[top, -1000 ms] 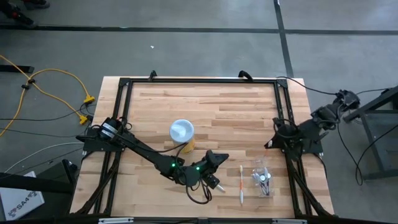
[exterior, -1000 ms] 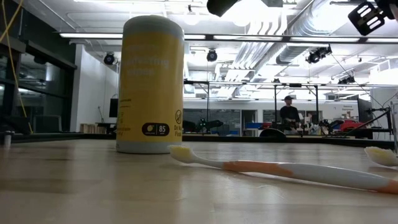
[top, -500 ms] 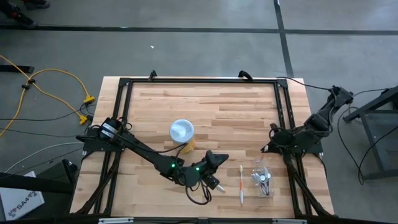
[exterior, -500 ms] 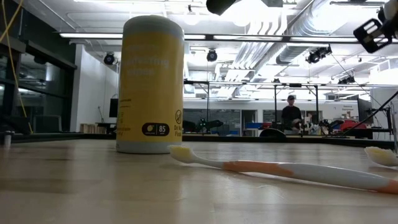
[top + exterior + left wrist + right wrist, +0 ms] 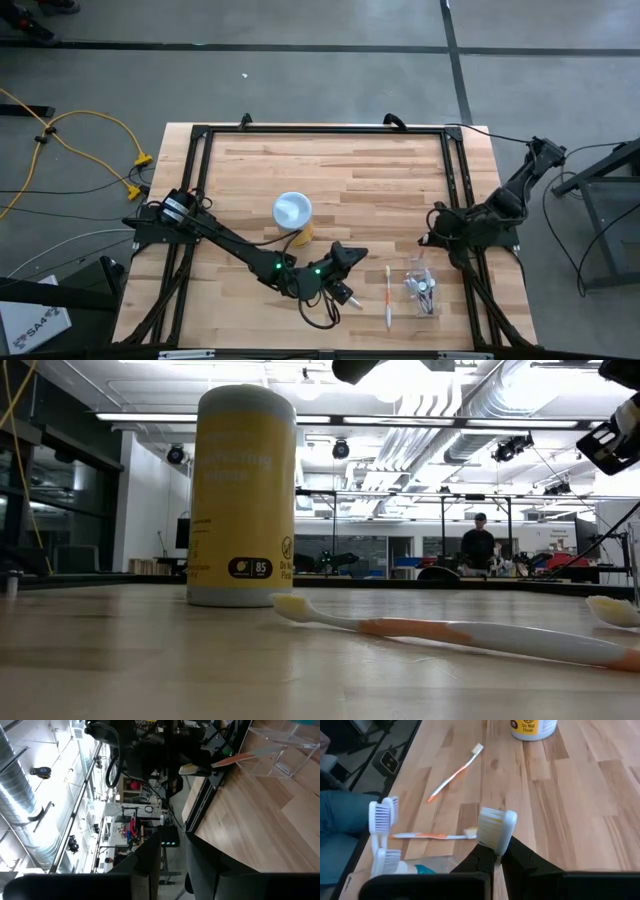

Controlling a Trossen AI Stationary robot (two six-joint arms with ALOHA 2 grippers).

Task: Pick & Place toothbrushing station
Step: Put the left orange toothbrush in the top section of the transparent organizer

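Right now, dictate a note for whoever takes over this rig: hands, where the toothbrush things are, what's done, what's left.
Right hand: shut on a toothbrush, near the table's right edge, close to the holder.
Left hand: over the table's front, left of the orange brush.
Things: holder front right; orange brush flat on the table beside it; yellow canister mid-table.
Done: white brushes stand in the holder.
Left, probably: place the held toothbrush, then the orange brush.
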